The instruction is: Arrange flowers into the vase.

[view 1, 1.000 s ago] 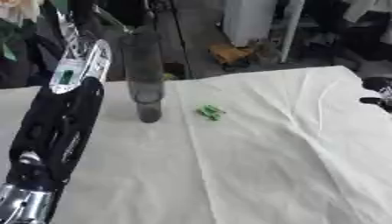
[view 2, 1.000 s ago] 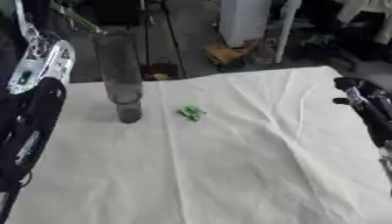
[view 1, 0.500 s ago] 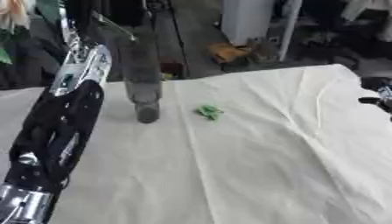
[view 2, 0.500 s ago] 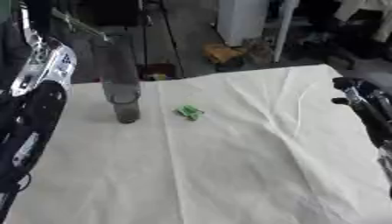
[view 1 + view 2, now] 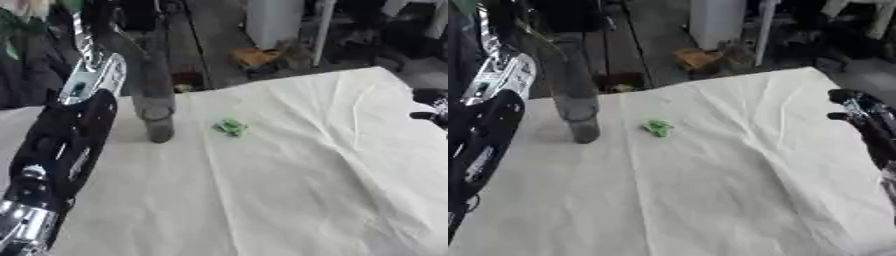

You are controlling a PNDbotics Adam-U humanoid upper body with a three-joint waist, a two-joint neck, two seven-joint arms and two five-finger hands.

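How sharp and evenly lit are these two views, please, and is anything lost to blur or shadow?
Left eye view: soft all over; the vase is smeared, the green scrap shapeless, and the flowers at top left a pale blur. Right eye view: equally soft; the cloth is evenly lit without glare, the vase casts a faint shadow, and the background is dim.

Left hand cut off at top edge, vase [image 5: 156, 90] top blurred — green scrap [image 5: 231, 127] too small to identify

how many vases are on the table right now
1. The tall grey vase stands near the far left part of the white-cloth table, just left of a small green scrap and beside the raised left arm. None seems hidden.
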